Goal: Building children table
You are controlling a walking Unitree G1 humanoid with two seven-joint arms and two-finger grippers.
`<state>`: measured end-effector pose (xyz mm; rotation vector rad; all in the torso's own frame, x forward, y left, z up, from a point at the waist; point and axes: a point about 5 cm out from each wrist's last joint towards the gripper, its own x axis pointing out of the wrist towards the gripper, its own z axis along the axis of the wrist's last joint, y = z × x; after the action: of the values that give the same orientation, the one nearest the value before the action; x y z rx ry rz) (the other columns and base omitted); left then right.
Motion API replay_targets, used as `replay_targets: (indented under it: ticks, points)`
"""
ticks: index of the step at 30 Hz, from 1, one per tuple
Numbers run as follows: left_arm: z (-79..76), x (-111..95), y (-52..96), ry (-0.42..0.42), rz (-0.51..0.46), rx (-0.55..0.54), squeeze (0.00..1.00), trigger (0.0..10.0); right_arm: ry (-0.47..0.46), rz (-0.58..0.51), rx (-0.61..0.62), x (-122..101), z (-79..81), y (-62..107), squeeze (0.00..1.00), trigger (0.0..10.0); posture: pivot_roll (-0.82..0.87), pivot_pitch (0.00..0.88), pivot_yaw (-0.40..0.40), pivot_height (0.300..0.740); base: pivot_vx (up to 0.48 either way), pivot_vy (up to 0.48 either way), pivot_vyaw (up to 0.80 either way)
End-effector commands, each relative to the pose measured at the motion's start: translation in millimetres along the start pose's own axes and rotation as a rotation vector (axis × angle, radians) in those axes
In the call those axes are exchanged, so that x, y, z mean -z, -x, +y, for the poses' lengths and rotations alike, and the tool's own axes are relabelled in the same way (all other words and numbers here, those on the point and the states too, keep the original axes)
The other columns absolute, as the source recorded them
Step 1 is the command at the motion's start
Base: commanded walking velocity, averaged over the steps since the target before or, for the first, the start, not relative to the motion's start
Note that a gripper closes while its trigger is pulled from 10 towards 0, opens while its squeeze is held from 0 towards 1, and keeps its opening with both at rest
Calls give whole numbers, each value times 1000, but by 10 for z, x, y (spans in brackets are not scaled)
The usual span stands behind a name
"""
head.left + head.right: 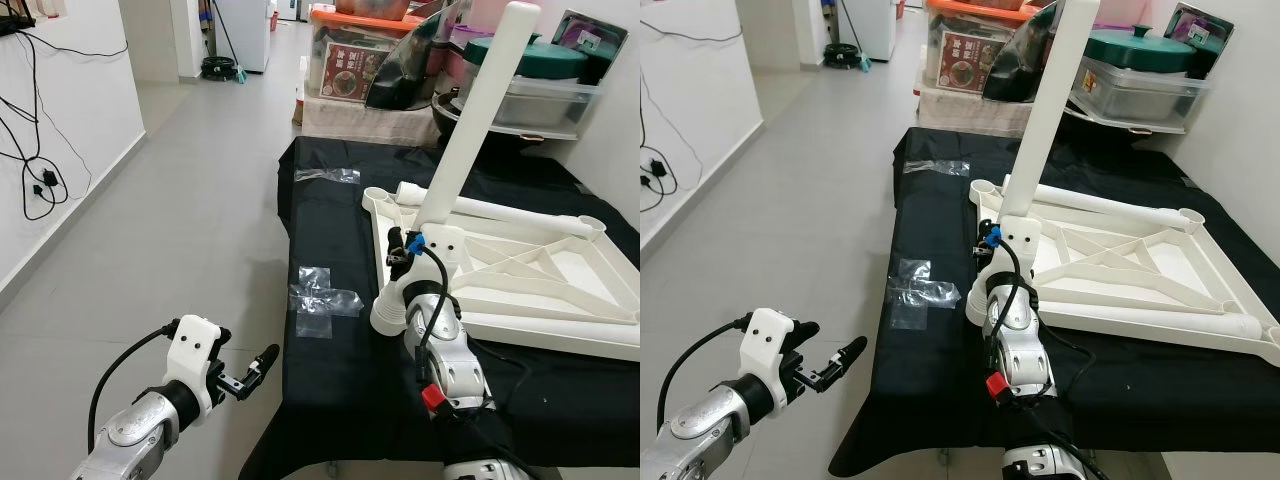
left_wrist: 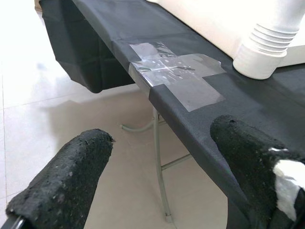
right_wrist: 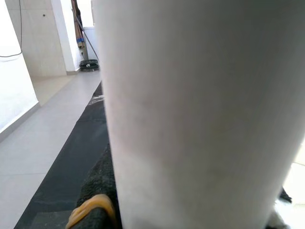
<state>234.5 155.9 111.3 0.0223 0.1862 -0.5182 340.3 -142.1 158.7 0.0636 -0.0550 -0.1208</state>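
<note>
An upside-down white plastic table top (image 1: 560, 270) lies on a table under a black cloth (image 1: 330, 240). One white leg (image 1: 480, 110) stands tilted at the top's near-left corner. My right gripper (image 1: 403, 247) is shut around the base of this leg. In the right wrist view the white leg (image 3: 190, 109) sits close against a black finger (image 3: 95, 191). A second leg (image 1: 490, 207) lies along the far side of the top. A ribbed corner socket (image 1: 388, 315) is just in front of my right wrist. My left gripper (image 1: 248, 375) hangs open over the floor, left of the table's edge, holding nothing.
Strips of clear tape lie flat on the cloth near its left edge, and another strip (image 1: 328, 175) lies farther back. Storage boxes and pots (image 1: 520, 80) stand behind the table. Cables (image 1: 35, 170) hang on the left wall. Grey tiled floor (image 1: 190, 220) stretches to the left.
</note>
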Motion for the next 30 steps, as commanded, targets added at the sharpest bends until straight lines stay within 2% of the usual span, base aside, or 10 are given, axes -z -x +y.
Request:
replay_targets:
  ticks: [1,30]
  points:
    - [-47,33,-14,7,6,15,0,10000,6,94,18,202,-44,39,0,10000,63,0,-100,740,0,0,0]
    - [-51,37,-34,7,5,21,0,10000,6,37,-8,54,-13,21,0,10000,56,0,-96,740,0,0,0]
